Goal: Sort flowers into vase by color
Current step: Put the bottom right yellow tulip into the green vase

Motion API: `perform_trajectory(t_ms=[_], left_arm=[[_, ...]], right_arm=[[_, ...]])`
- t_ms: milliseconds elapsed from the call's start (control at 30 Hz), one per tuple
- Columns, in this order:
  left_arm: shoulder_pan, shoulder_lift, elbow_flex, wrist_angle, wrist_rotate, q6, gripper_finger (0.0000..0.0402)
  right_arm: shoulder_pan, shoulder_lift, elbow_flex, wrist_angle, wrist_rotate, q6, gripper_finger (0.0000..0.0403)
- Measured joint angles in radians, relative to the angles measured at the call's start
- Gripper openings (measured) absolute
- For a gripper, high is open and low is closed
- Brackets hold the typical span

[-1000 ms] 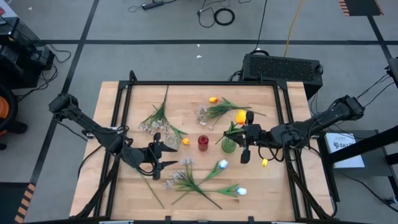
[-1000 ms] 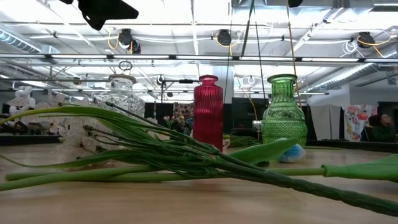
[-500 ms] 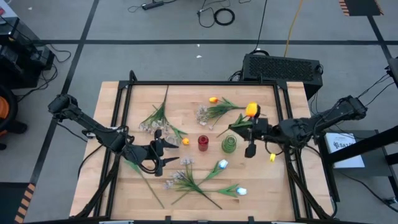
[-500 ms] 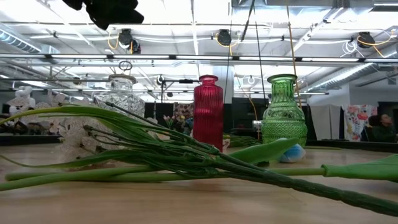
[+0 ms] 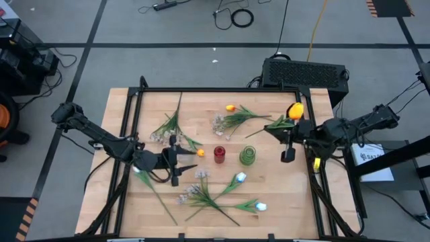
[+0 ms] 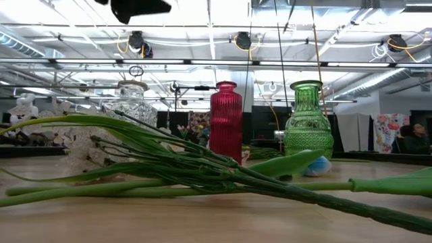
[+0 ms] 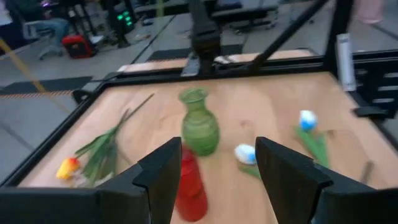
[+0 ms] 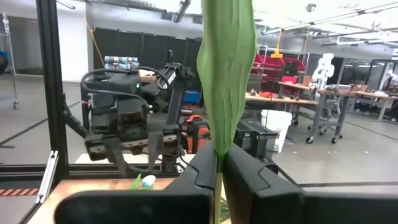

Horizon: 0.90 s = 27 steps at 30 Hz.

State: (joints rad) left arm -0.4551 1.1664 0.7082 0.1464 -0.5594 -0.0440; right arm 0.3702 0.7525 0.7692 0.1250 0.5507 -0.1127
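While clamping orange tulip (image 5: pixel 294 111): right jaws.

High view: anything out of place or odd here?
Nothing spilled or damaged. The three vases, clear, red and green, stand upright and empty; flowers lie loose around them. The right pincer holds an orange tulip.

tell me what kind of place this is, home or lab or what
Most likely a robotics lab or workshop, not a home. The wooden table sits in a black metal frame on a bare concrete floor with loose cables, and the right wrist view shows workbenches and exposed ceiling ducts beyond.
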Motion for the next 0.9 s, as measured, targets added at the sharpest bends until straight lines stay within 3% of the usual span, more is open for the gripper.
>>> perform_trajectory(t_ms=[200,500,733,900], left_arm=[[0.044,0.000,0.000,-0.075,0.001,-0.072,0.0212],[0.058,0.000,0.000,-0.083,0.012,-0.055,0.0212],[0.038,-0.012,0.003,-0.095,0.113,-0.083,0.0212],[0.014,-0.047,0.056,-0.288,0.119,-0.265,0.0212]], right_arm=[[0.000,-0.003,0.000,-0.024,-0.024,0.104,0.0008],[-0.012,0.095,0.000,0.067,-0.033,0.096,0.0008],[-0.011,0.118,0.000,0.115,-0.033,0.071,0.0008],[0.004,0.087,0.000,0.097,-0.033,0.074,0.0008]])
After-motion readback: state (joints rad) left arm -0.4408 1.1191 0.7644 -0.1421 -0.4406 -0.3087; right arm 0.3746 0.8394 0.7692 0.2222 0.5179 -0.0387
